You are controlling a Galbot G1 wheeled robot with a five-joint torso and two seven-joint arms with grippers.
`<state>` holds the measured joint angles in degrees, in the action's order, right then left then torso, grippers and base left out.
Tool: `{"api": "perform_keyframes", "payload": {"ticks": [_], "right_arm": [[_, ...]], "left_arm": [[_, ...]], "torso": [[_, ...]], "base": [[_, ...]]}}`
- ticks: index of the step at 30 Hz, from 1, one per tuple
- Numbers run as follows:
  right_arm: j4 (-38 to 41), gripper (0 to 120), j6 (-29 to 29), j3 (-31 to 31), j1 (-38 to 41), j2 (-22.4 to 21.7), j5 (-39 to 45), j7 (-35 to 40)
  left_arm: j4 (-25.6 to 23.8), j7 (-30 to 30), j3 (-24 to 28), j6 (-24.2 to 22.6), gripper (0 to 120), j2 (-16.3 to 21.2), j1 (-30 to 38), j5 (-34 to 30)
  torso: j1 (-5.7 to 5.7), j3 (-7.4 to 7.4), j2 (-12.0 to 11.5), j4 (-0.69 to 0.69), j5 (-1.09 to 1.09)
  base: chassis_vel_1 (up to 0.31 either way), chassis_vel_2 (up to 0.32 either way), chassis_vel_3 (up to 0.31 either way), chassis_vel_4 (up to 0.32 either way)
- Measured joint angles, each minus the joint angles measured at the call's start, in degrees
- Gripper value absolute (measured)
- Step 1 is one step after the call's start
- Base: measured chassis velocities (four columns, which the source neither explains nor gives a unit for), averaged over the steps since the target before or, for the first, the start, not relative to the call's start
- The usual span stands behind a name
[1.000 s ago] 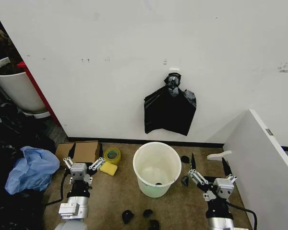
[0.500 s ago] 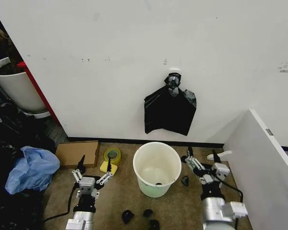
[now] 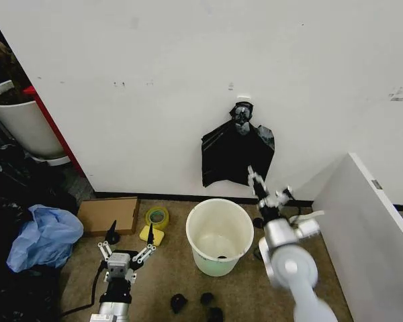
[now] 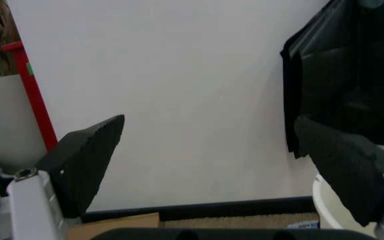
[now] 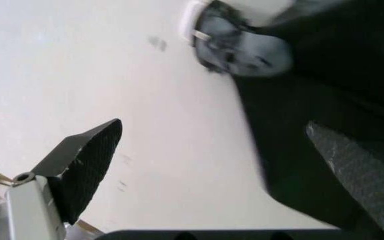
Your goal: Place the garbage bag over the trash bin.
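Black, glossy and wrinkled, the garbage bag hung flat against the white wall from a small hook, gathered into a knot at the top and spreading into a squarish sheet below, its lower edge well above the floor. Directly beneath it the trash bin, an off-white round bucket tapering to its base, stood upright on the brown carpet with its mouth bare and only a small dark speck inside. The right gripper was raised in front of the bag's lower right corner, its jaws spread wide with nothing between them; in the right wrist view the dark padded fingers framed the knot and hook with the bag's black film close ahead. The left gripper was held well above the floor to the left of the bin, near a roll of yellow tape, a yellow sponge and a flat cardboard box, its jaws likewise parted and empty. Judging from this, the risk lay in the grab: the thin film lay tight to the wall, so the fingers might scrape the wall and close on nothing, or pinch only one layer. A pull against the knot on the hook could tear the plastic or leave it snagged. The arm also passed close by the bin's rim, so a careless swing could tip the light bucket.
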<state>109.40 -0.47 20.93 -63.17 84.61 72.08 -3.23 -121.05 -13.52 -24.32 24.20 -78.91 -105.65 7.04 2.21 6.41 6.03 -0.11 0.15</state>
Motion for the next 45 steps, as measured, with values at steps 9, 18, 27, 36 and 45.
{"api": "perform_keyframes", "payload": {"ticks": [9, 18, 27, 36, 45], "right_arm": [[-12.3, 100, 0.4, 0.7, 9.7, 3.6, 1.0, -1.9], [-20.9, 100, 0.6, 3.4, 15.6, 5.6, 0.2, -4.0], [-23.3, 92, 0.0, 3.8, 18.1, 6.3, 1.9, -5.3], [-24.7, 56, -0.1, 3.7, 18.6, 6.9, 2.6, -6.7], [-24.8, 22, 0.3, 4.3, 18.2, 6.4, 2.8, -6.7]], "left_arm": [[-0.3, -0.2, -0.4, 0.4, 99, -1.1, -1.3, 1.4], [0.6, -0.9, -0.3, 0.5, 99, -3.3, -1.0, 0.6], [1.3, -1.3, 0.0, 0.5, 99, -4.7, -1.0, 0.8], [1.5, -1.9, -0.2, 0.5, 99, -6.5, -1.1, 0.8], [2.0, -2.0, -0.1, 0.5, 99, -6.6, -0.8, 0.7]], "torso": [[0.00, 0.00, 0.0, -0.01, 0.01], [0.00, 0.00, 0.0, -0.01, 0.00], [0.00, -0.01, 0.0, -0.01, 0.00], [-0.01, -0.01, 0.0, 0.00, 0.00], [-0.01, -0.01, 0.0, -0.01, 0.00]], "base": [[0.000, 0.000, 0.000, 0.000], [0.000, 0.000, 0.000, 0.000], [0.000, 0.000, 0.000, 0.000], [0.000, 0.000, 0.000, 0.000], [0.000, 0.000, 0.000, 0.000]]}}
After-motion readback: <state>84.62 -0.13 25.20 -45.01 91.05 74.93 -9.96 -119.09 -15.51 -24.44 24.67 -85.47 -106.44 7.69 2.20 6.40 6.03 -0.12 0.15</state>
